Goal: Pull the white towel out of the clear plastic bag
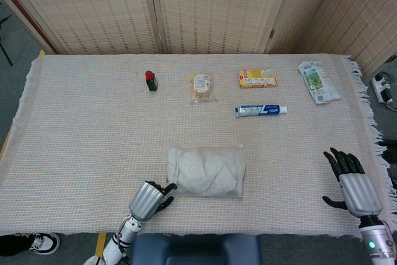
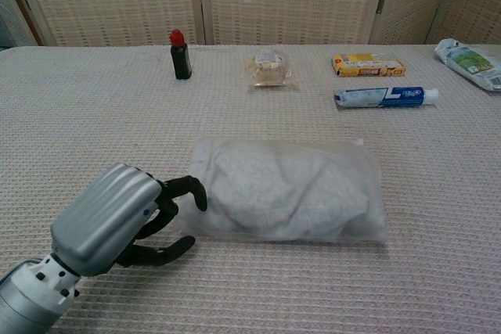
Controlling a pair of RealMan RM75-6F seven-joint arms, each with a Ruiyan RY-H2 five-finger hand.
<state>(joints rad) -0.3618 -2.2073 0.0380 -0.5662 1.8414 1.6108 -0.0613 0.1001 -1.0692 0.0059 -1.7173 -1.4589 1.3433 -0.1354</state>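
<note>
The clear plastic bag (image 1: 206, 171) (image 2: 286, 190) lies flat near the table's front edge, with the white towel (image 1: 201, 170) (image 2: 282, 185) crumpled inside it. My left hand (image 1: 151, 198) (image 2: 117, 226) sits at the bag's left end, fingers apart and curled, with fingertips (image 2: 196, 192) touching the bag's edge; it grips nothing. My right hand (image 1: 352, 184) rests far off at the front right corner, fingers spread and holding nothing, seen only in the head view.
Along the back stand a small dark bottle with a red cap (image 1: 151, 80) (image 2: 180, 55), a snack bag (image 1: 201, 86), a yellow box (image 1: 257, 78), a toothpaste tube (image 1: 260, 110) and a printed packet (image 1: 319, 81). The cloth-covered table's front edge (image 1: 248, 233) lies just behind my hands.
</note>
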